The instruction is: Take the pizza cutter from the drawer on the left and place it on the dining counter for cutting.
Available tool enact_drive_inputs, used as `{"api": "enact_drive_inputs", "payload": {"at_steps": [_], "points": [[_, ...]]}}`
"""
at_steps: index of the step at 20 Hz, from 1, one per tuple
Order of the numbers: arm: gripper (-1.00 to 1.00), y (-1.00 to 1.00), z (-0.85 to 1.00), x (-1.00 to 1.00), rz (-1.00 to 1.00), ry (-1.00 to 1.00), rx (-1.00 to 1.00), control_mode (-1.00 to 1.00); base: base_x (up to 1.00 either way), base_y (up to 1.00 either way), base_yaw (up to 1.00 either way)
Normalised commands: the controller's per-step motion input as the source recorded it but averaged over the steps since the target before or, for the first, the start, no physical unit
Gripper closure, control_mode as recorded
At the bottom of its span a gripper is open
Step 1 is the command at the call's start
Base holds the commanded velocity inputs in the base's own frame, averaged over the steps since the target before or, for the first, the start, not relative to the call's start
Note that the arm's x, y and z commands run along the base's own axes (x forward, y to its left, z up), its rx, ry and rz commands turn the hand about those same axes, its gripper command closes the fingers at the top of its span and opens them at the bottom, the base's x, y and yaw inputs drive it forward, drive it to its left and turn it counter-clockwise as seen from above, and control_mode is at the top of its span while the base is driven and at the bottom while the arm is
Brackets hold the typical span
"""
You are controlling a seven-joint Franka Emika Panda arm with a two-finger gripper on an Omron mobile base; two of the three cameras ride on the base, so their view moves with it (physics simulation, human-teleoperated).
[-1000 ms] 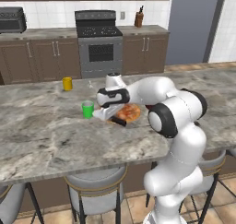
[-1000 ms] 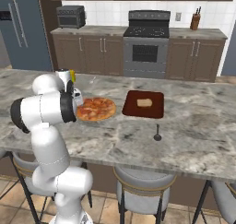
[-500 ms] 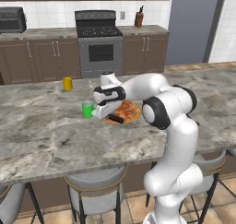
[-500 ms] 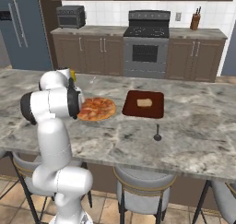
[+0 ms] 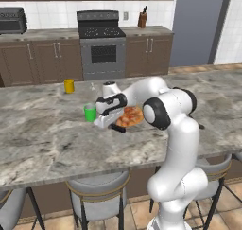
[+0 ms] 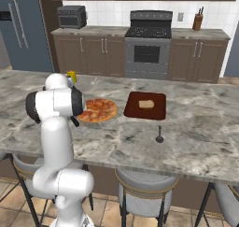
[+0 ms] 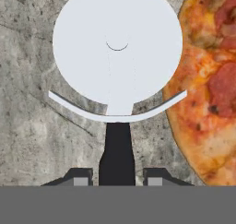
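Left base view: gripper (image 5: 109, 121) low over dining counter (image 5: 42, 144), between green cup (image 5: 90, 112) and pizza (image 5: 129, 116).
Right base view: pizza beside brown board (image 6: 145, 105), mid-counter.
Hand view: fingertips (image 7: 81, 176) pinch black handle of pizza cutter (image 7: 117, 57); wheel over marble just beside pizza edge.

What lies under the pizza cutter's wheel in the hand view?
Under the pizza cutter, shut in the gripper, lie the marble dining counter and the pizza edge beside it. The wheel covers whatever is directly beneath.
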Motion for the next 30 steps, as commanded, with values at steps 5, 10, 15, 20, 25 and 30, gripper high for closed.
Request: {"api": "enact_drive_inputs", "payload": {"at_steps": [5,10,15,20,25,30], "points": [[1.00,0.01,-0.28,0.16,0.00,0.00,0.01,-1.00,0.00,0.00,0.00],[1.00,0.08,-0.31,0.25,0.00,0.00,0.00,-1.00,0.00,0.00,0.00],[1.00,0.10,-0.28,0.22,0.00,0.00,0.00,-1.00,0.00,0.00,0.00],[-1.00,0.07,-0.05,0.07,0.00,0.00,0.00,-1.00,0.00,0.00,0.00],[-1.00,0.00,0.00,0.00,0.00,0.00,0.00,-1.00,0.00,0.00,0.00],[-1.00,0.00,0.01,0.00,0.00,0.00,0.00,-1.00,0.00,0.00,0.00]]}}
